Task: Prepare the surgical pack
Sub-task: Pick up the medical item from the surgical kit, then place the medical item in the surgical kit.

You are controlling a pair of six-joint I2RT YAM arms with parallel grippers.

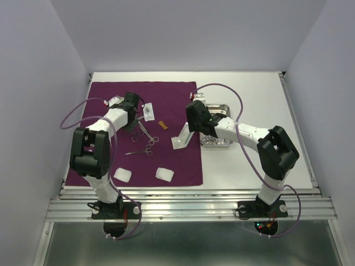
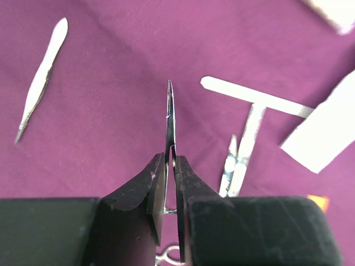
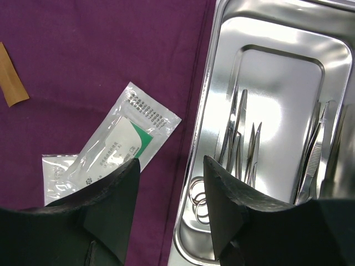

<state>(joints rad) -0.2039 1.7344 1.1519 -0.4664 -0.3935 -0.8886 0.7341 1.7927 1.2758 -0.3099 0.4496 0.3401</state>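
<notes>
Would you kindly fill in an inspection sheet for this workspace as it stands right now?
Surface: white table, with a purple drape spread flat over its left part.
Job's things: steel tray at the drape's right edge, instruments inside; scissors, gauze pads and a clear packet on the drape.
Clutter: small orange strip on the drape.
Grippers: left tool closed on a thin steel instrument; right tool open, holding nothing, above the tray's left edge.
Cables: purple cables loop beside both arms.
Surroundings: plain pale walls; metal rail at the near edge.
</notes>
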